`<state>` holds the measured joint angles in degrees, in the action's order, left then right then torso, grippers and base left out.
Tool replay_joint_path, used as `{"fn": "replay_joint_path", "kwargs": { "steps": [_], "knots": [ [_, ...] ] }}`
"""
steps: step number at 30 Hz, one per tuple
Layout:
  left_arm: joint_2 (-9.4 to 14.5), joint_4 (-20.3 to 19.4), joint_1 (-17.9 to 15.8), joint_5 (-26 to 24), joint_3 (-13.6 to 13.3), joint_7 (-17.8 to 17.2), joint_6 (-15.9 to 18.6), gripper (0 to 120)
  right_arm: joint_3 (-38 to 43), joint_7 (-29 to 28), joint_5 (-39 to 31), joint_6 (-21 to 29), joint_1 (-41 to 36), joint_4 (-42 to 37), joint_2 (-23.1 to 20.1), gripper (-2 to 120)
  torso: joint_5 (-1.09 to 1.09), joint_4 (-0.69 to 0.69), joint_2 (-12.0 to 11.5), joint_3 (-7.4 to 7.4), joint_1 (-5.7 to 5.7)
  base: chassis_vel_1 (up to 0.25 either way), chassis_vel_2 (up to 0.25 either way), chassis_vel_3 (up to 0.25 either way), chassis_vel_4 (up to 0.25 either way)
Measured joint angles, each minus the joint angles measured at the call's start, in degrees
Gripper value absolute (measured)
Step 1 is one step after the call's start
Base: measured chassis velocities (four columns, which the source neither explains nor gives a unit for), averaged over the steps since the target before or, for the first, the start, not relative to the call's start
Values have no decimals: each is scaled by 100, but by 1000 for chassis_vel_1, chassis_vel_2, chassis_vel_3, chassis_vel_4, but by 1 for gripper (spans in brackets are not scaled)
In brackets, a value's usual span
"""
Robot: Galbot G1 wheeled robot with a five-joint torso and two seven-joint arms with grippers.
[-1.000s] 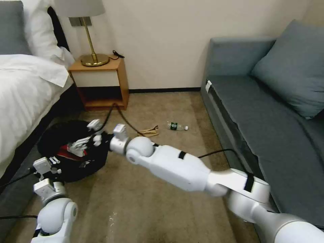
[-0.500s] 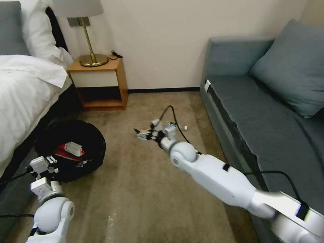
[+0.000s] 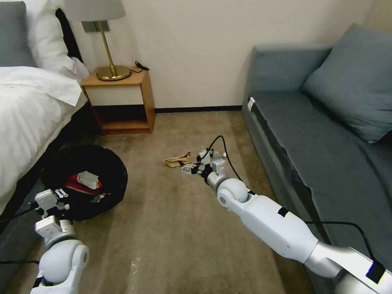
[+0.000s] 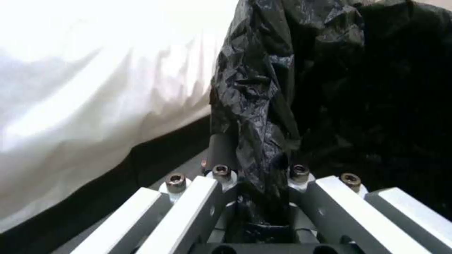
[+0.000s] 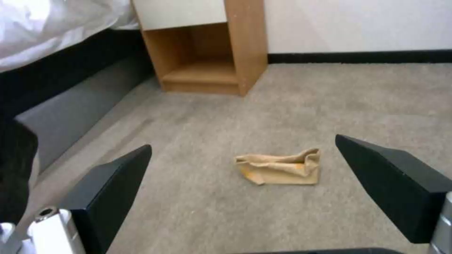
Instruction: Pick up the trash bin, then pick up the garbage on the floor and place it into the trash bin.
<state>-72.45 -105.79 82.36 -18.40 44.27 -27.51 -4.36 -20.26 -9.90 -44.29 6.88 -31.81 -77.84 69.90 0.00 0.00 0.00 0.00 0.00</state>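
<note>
The trash bin, lined with a black bag, sits low on the left beside the bed. My left gripper is shut on its near rim, and the bag is pinched between the fingers. A red-and-white carton lies inside the bin. My right gripper hangs open just above the floor, its black pads spread wide on either side of the tan crumpled paper ahead of them. The small clear bottle is partly hidden behind the right wrist.
A wooden nightstand with a brass lamp stands against the far wall. The white bed runs along the left and a grey-blue sofa along the right. A black cable loops over the right wrist.
My right arm has swung from over the bin to the right and now hangs low before the tan paper, open. The carton stays in the bin. The left gripper keeps its hold.
</note>
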Motion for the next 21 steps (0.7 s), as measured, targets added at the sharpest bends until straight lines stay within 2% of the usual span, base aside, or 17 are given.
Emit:
{"fn": "replay_joint_path", "kwargs": {
  "steps": [5,21],
  "knots": [
    [-57,-16,12,77,-13,-22,-8,6,159,96,213,-115,-104,130,91,100,0,0,0,0,0,-22,14,15,-26],
    [-86,-83,181,225,23,-24,-100,6,169,130,296,-135,-247,-49,24,100,-1,-1,0,0,0,-95,101,92,-101]
  ]
}}
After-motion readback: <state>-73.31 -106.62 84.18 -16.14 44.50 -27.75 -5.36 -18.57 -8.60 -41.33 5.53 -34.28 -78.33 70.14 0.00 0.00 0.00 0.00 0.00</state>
